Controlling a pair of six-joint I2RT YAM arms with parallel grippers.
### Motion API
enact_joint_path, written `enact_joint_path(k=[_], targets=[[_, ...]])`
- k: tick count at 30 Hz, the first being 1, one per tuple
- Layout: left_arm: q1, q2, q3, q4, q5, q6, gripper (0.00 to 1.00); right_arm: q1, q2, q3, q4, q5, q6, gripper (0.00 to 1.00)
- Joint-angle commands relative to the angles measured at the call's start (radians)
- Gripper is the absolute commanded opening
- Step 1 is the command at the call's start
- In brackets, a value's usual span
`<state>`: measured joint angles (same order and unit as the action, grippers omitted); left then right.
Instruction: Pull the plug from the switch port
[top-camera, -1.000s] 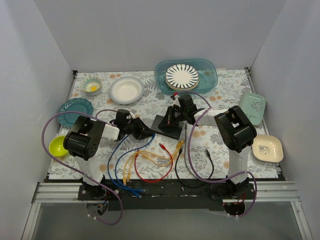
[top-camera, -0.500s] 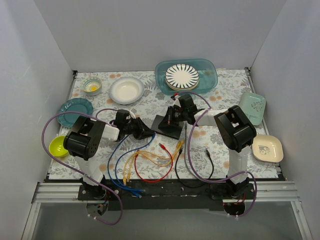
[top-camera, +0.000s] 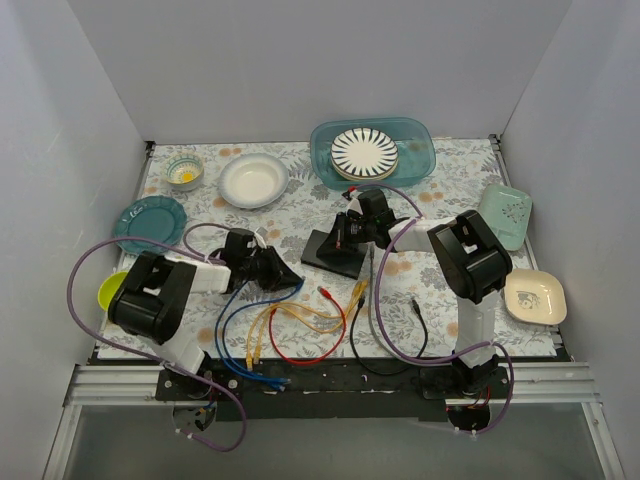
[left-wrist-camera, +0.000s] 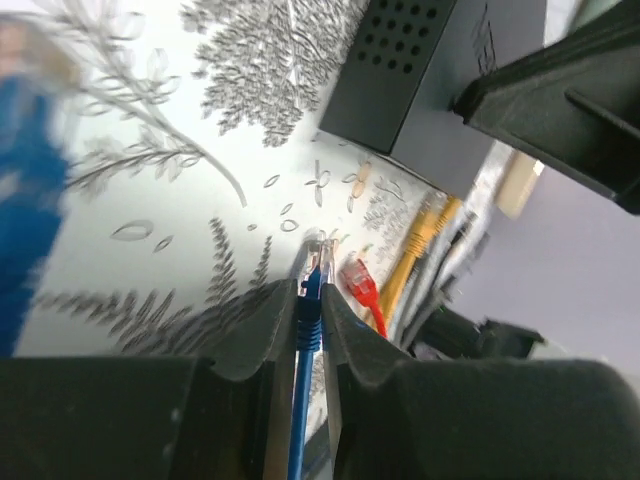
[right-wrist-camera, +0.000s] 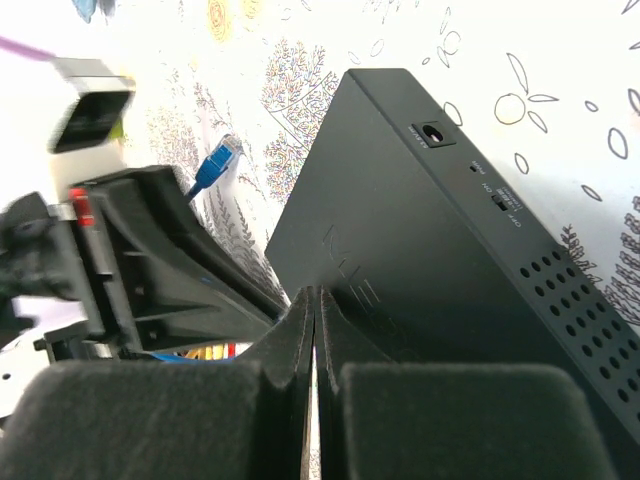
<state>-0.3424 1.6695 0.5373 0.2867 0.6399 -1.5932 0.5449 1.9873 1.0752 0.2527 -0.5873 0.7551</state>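
Pulled left gripper (left-wrist-camera: 312, 292) back, clamped on the blue plug (left-wrist-camera: 317, 262), now clear of the switch (left-wrist-camera: 420, 70); kept right gripper (right-wrist-camera: 313, 300) pressed together.

The switch (top-camera: 335, 252) lies at the centre of the worktop (top-camera: 300, 205). The left tool (top-camera: 290, 278) sits just left of it, apart from it, with the plug (left-wrist-camera: 315, 262) clamped between its fingers. The right tool (right-wrist-camera: 313, 305) is over the switch top, fingers together. Cables (top-camera: 300, 325) lie in front of the switch. Behind it stands a tray (top-camera: 420, 135) with a plate (top-camera: 364, 152) in it. A bowl (top-camera: 253, 180) lies left of the tray. A dish (top-camera: 505, 215) lies at the right edge.
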Motion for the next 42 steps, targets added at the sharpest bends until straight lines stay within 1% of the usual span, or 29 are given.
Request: enact_joint_path(k=[1,2,3,5,6,9,12,13,14,15,16,17,18,20,21,24,25,28,29,30,31,32,33,34,35,36,38,39,42], targets=[[0.006,-0.207,0.039,-0.277,-0.247,0.094,0.00,-0.003,0.015,-0.014,-0.144,0.130,-0.083,0.01],[0.009,-0.233,0.061,-0.329,-0.300,0.101,0.00,-0.002,-0.005,-0.011,-0.177,0.145,-0.094,0.01],[0.013,-0.255,0.079,-0.421,-0.391,0.108,0.00,-0.002,-0.013,-0.008,-0.194,0.185,-0.112,0.01],[0.023,-0.277,0.160,-0.525,-0.495,0.119,0.00,-0.002,-0.041,0.003,-0.251,0.224,-0.131,0.01],[0.025,-0.271,0.183,-0.623,-0.587,0.121,0.00,-0.002,-0.047,0.005,-0.286,0.262,-0.146,0.01],[0.025,-0.274,0.230,-0.708,-0.696,0.125,0.00,-0.002,-0.084,-0.006,-0.351,0.326,-0.166,0.01],[0.026,-0.283,0.228,-0.739,-0.726,0.119,0.00,-0.002,-0.142,-0.038,-0.363,0.359,-0.181,0.01],[0.028,-0.280,0.228,-0.748,-0.743,0.111,0.03,-0.002,-0.160,-0.043,-0.368,0.366,-0.184,0.03],[0.026,-0.284,0.222,-0.754,-0.746,0.110,0.08,0.001,-0.204,-0.049,-0.371,0.375,-0.189,0.09],[0.028,-0.290,0.219,-0.753,-0.749,0.105,0.24,0.004,-0.229,-0.047,-0.378,0.404,-0.206,0.13],[0.028,-0.300,0.214,-0.755,-0.755,0.092,0.30,0.010,-0.255,-0.041,-0.407,0.424,-0.217,0.16],[0.026,-0.307,0.210,-0.752,-0.760,0.087,0.36,0.021,-0.303,-0.032,-0.424,0.443,-0.229,0.22],[0.028,-0.332,0.205,-0.753,-0.766,0.081,0.46,0.027,-0.326,-0.015,-0.446,0.486,-0.255,0.24],[0.028,-0.361,0.204,-0.759,-0.795,0.061,0.53,0.043,-0.396,-0.009,-0.496,0.523,-0.281,0.27],[0.026,-0.393,0.205,-0.762,-0.805,0.058,0.58,0.046,-0.422,-0.014,-0.512,0.549,-0.287,0.27],[0.026,-0.450,0.220,-0.782,-0.850,0.039,0.58,0.049,-0.534,-0.066,-0.543,0.581,-0.300,0.27],[0.023,-0.503,0.222,-0.779,-0.853,0.036,0.58,0.050,-0.595,-0.083,-0.546,0.581,-0.304,0.26],[0.002,-0.591,0.213,-0.680,-0.781,0.041,0.55,0.050,-0.706,-0.154,-0.549,0.626,-0.310,0.26],[-0.004,-0.597,0.207,-0.581,-0.740,0.041,0.54,0.050,-0.729,-0.167,-0.556,0.639,-0.304,0.25],[-0.030,-0.594,0.205,-0.533,-0.642,0.010,0.54,0.049,-0.752,-0.178,-0.566,0.670,-0.300,0.25],[-0.055,-0.581,0.207,-0.490,-0.591,-0.004,0.53,0.049,-0.790,-0.193,-0.587,0.684,-0.295,0.25],[-0.091,-0.520,0.236,-0.430,-0.564,-0.016,0.51,0.047,-0.809,-0.198,-0.596,0.701,-0.278,0.25],[-0.198,-0.483,0.262,-0.419,-0.566,-0.019,0.51,0.049,-0.824,-0.202,-0.605,0.733,-0.270,0.25],[-0.258,-0.434,0.294,-0.413,-0.574,0.005,0.50,0.047,-0.846,-0.204,-0.619,0.745,-0.264,0.25],[-0.321,-0.345,0.365,-0.402,-0.582,0.022,0.50,0.047,-0.854,-0.205,-0.624,0.753,-0.261,0.25],[-0.440,-0.294,0.397,-0.400,-0.595,0.038,0.49,0.047,-0.860,-0.202,-0.630,0.768,-0.258,0.25],[-0.539,-0.214,0.475,-0.383,-0.625,0.068,0.49,0.044,-0.877,-0.202,-0.645,0.782,-0.246,0.25],[-0.605,-0.133,0.493,-0.377,-0.625,0.068,0.49,0.043,-0.886,-0.199,-0.653,0.790,-0.240,0.25],[-0.659,-0.041,0.494,-0.293,-0.586,0.035,0.49,0.035,-0.932,-0.178,-0.679,0.793,-0.198,0.25]])
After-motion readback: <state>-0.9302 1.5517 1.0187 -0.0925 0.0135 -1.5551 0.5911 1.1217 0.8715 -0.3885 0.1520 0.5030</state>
